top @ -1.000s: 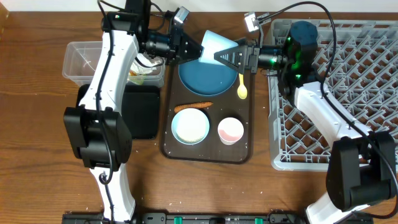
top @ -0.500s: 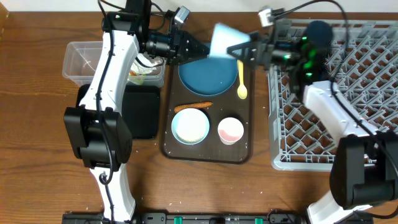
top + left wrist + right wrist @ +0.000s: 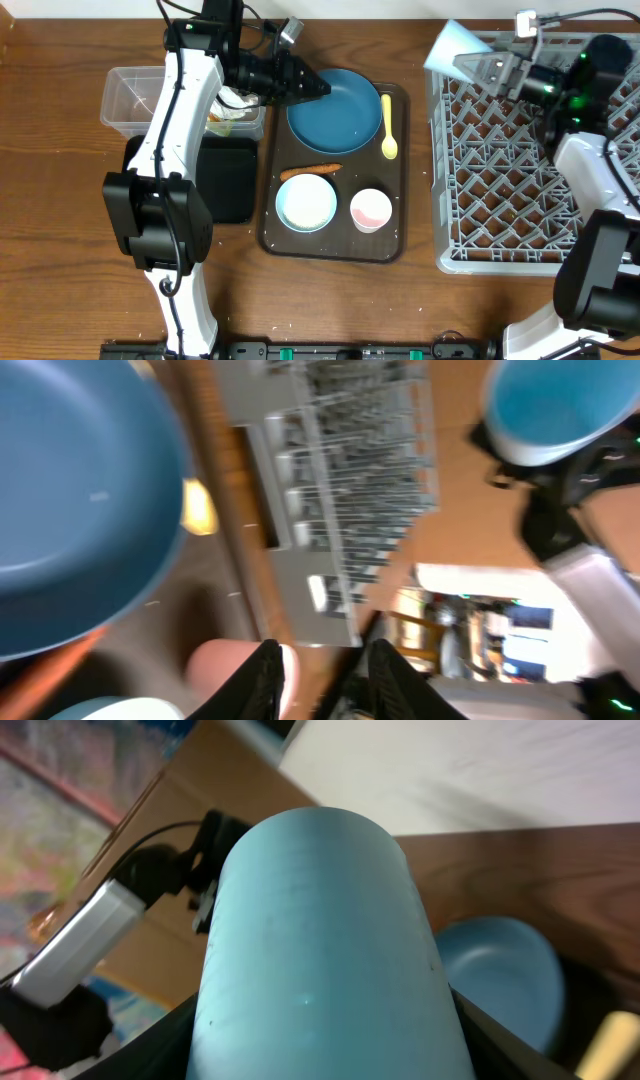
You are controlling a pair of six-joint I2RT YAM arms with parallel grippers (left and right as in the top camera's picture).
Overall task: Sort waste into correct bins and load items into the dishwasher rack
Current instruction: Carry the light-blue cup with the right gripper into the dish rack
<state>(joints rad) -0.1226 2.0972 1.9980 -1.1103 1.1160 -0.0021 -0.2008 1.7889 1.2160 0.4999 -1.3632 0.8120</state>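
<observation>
My right gripper (image 3: pixel 478 66) is shut on the light-blue cup (image 3: pixel 452 48), held on its side above the far-left corner of the grey dishwasher rack (image 3: pixel 530 190). The cup fills the right wrist view (image 3: pixel 320 940). My left gripper (image 3: pixel 316 88) is empty with its jaws a little apart, over the left rim of the dark-blue plate (image 3: pixel 345 110). The yellow spoon (image 3: pixel 388 125), orange stick (image 3: pixel 310 172), pale-blue bowl (image 3: pixel 306 203) and pink cup (image 3: pixel 371 210) lie on the brown serving tray (image 3: pixel 335 245). Crumpled paper (image 3: pixel 235 112) sits in the clear tub (image 3: pixel 130 95).
The black tray (image 3: pixel 232 185) lies left of the serving tray, below the clear tub and partly under my left arm. In the left wrist view the plate (image 3: pixel 70 490), the rack (image 3: pixel 350 480) and the held cup (image 3: pixel 550 410) show, blurred.
My right gripper has carried the light-blue cup right and away from above the plate to above the rack's far-left corner. My left gripper has dropped slightly over the plate's rim.
</observation>
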